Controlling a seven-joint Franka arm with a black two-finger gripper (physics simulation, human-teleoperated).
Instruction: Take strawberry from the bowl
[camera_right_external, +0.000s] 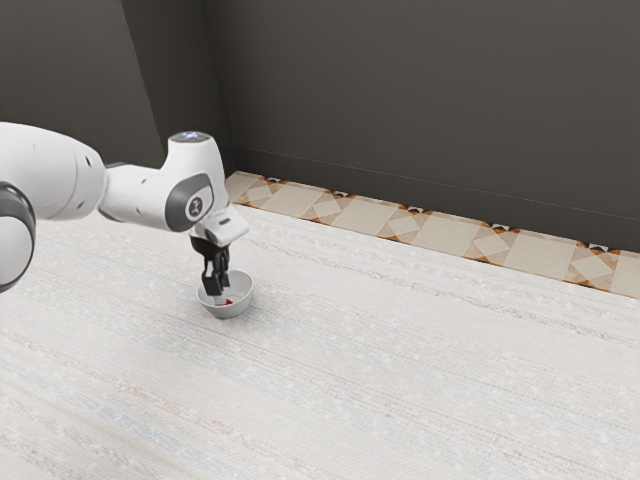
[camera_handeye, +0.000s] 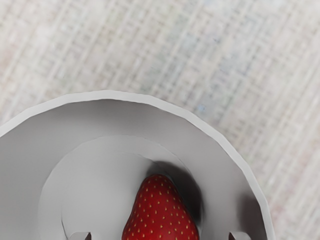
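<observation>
"Where's the strawberry (camera_handeye: 160, 215)?"

"Between the spread fingers of my gripper (camera_handeye: 160, 236), a gap either side, inside the bowl (camera_handeye: 125, 95)."

"What could go wrong?"

"Pinched too high, its taper could slip free. Drifting sideways, my fingertip nearer the wall could drag the bowl."

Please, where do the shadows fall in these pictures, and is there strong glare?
Wrist view: a dark shadow beside the red, seeded strawberry, on the floor of the round grey bowl, and a second patch on its inner wall; exterior view: a faint shadow on the whitish streaked tabletop beside the bowl, no harsh glare.
</observation>
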